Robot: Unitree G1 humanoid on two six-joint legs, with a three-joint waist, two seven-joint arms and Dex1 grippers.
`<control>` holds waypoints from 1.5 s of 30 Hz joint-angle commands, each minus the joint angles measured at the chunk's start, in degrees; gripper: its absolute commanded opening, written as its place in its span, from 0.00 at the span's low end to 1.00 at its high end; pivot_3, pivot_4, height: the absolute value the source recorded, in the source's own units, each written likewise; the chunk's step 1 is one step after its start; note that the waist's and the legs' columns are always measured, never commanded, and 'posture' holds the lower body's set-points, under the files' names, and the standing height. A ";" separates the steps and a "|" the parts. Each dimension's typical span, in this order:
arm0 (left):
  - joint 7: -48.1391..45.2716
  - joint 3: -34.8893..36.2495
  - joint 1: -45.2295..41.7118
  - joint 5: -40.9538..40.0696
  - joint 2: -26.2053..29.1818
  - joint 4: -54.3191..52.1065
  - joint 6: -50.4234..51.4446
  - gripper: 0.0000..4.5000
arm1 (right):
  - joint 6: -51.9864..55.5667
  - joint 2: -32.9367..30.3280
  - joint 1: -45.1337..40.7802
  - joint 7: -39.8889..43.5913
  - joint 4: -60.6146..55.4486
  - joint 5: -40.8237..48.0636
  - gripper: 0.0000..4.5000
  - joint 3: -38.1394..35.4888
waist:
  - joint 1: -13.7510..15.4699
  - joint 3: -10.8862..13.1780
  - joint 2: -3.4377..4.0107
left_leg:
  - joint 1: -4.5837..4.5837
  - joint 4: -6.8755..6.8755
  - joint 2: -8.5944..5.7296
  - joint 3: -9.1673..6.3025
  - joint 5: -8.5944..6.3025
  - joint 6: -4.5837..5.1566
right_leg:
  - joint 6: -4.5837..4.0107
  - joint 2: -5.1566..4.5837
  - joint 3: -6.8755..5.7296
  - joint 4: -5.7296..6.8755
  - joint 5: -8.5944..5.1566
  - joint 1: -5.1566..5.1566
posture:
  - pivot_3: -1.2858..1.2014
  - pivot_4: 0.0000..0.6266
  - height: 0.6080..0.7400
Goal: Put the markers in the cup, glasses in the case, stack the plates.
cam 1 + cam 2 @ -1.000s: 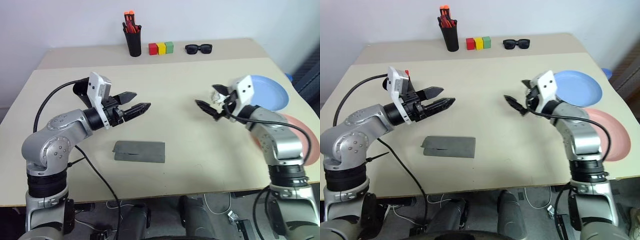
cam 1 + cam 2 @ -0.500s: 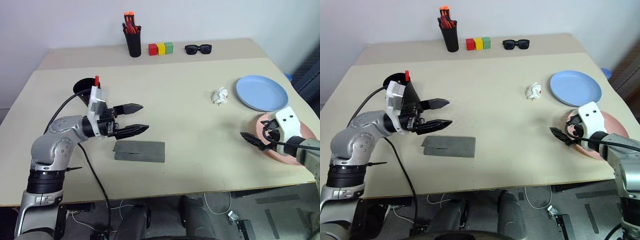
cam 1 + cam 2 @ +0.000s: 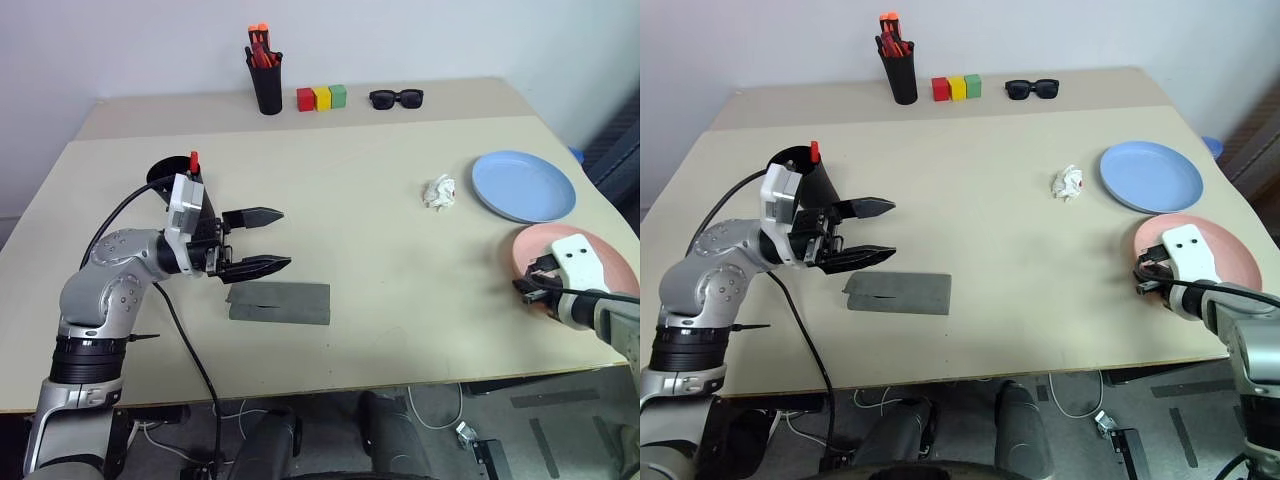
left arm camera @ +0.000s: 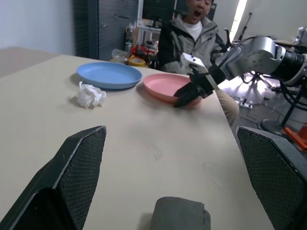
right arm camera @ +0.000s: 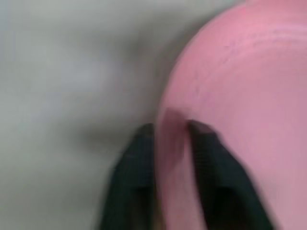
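Right wrist view: right end effector (image 5: 170,143) pinches pink plate (image 5: 240,96) rim; left end effector (image 3: 268,240) gapes (no legible writing).

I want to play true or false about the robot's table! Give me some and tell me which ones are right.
1. The right claw is pinching the rim of the pink plate. True.
2. The blue plate sits on top of the pink plate. False: they lie side by side, not stacked.
3. The left claw is open and holds nothing. True.
4. The grey case is wide open. False: it lies closed on the table.
5. A crumpled white paper ball lies near the blue plate. True.
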 commanded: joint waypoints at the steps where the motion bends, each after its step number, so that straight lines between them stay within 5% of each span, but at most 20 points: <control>1: -0.20 1.55 0.39 -0.47 0.92 -0.38 -1.27 1.00 | -0.50 -1.17 -1.60 -0.80 2.61 -1.16 0.01 -0.59 | 0.04 -0.01 -0.01 | 0.00 0.05 0.00 0.00 -0.01 0.01 | 0.00 0.00 0.00 0.00 0.00 0.02 | 0.52 0.24 1.00; 9: 1.03 1.67 0.45 -0.40 0.94 -0.03 -2.14 1.00 | -2.19 -3.29 -9.95 -5.40 7.07 -4.60 0.01 -1.01 | 0.06 0.00 0.03 | -0.04 0.21 0.01 0.00 -0.05 0.08 | 0.01 0.00 0.00 0.00 0.00 0.06 | 0.52 0.24 1.00; 14: 4.11 1.58 0.27 -0.68 0.23 -1.72 -1.65 1.00 | -11.99 -1.21 -20.73 -5.31 13.64 -6.28 0.01 2.60 | -0.39 0.03 0.11 | -0.02 0.20 0.01 0.09 -0.05 0.09 | 0.02 0.01 0.05 0.01 0.01 0.03 | 0.52 0.24 1.00; 28: 10.83 2.97 3.41 -2.77 0.07 -7.46 1.58 1.00 | -44.61 8.28 -46.83 -5.30 58.99 -19.47 0.01 18.92 | -0.38 0.06 0.13 | -0.09 0.18 0.07 0.18 -0.07 0.11 | 0.01 0.09 0.09 -0.06 0.02 -0.06 | 0.52 0.24 1.00; 32: 12.44 3.81 5.09 -3.56 0.22 -9.56 2.72 1.00 | -49.64 9.53 -50.26 -4.30 64.99 -18.27 0.32 17.60 | -0.31 0.06 0.13 | -0.09 0.18 0.06 0.17 -0.07 0.11 | 0.01 0.10 0.09 -0.06 0.02 -0.05 | 0.52 0.24 1.00; 35: 13.37 4.14 5.79 -4.10 0.21 -10.18 3.22 1.00 | -50.27 10.73 -51.98 -4.25 64.85 -15.37 0.67 14.97 | -0.42 0.06 0.13 | -0.08 0.18 0.06 0.17 -0.07 0.11 | 0.01 0.10 0.10 -0.05 0.02 -0.05 | 0.52 0.24 1.00; 40: 13.87 3.80 5.42 -4.56 -0.19 -10.03 3.10 1.00 | -44.78 15.20 -51.12 0.03 57.19 -7.87 0.67 10.41 | -0.73 0.05 0.13 | -0.05 0.17 0.13 0.17 -0.08 0.11 | 0.00 0.19 0.12 -0.03 0.03 -0.05 | 0.52 0.24 1.00; 45: 13.98 3.56 4.32 -4.71 -0.21 -9.25 3.06 1.00 | -44.99 18.95 -48.77 -1.70 56.48 -10.22 0.67 12.52 | -0.54 0.05 0.14 | -0.05 0.18 0.18 0.17 -0.08 0.10 | -0.04 0.25 0.13 -0.04 0.05 -0.06 | 0.52 0.24 1.00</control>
